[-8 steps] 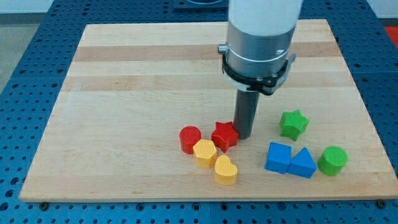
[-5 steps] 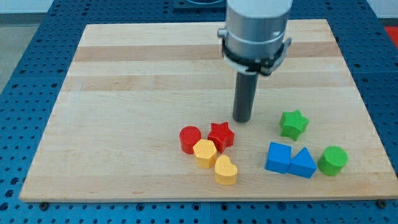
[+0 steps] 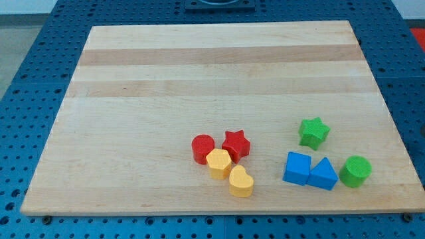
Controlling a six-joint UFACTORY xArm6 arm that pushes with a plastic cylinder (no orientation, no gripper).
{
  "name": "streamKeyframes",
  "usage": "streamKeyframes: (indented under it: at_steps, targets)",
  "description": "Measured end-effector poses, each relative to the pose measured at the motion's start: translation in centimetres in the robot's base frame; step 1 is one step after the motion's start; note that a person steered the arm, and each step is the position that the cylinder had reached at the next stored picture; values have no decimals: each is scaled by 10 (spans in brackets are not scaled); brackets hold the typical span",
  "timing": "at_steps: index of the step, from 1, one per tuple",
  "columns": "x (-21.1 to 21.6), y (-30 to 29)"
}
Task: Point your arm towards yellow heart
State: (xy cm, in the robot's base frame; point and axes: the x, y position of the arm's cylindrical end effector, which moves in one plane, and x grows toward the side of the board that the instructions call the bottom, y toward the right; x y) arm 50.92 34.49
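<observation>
1. Wooden counter (image 3: 133,99) on a blue pegboard fills the view.
2. No claw, rod or tip is in view, so its state cannot be told.
3. Yellow heart (image 3: 241,181) lies low, right of centre.
4. At its 10 o'clock, touching: a second yellow block (image 3: 218,162).
5. Red cylinder (image 3: 202,148) and red star (image 3: 236,144) adjoin that block.
6. At the heart's 3 o'clock, apart: blue cube (image 3: 297,167), blue triangle (image 3: 323,174), green cylinder (image 3: 355,170).
7. Green star (image 3: 313,131) is at its 2 o'clock.

tip: not in view | yellow heart (image 3: 241,182) touching yellow hexagon (image 3: 218,162) | board (image 3: 166,86)
</observation>
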Motion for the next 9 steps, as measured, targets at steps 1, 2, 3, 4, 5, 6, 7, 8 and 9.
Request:
streamKeyframes:
  at_steps: [1,2,3,4,5,6,7,8,9]
  targets:
    - [9,0]
    - [46,-1]
    - [106,-4]
    - [105,-8]
    - [108,-20]
    - [107,-47]
    - [108,-70]
    - [108,-95]
    - [109,-119]
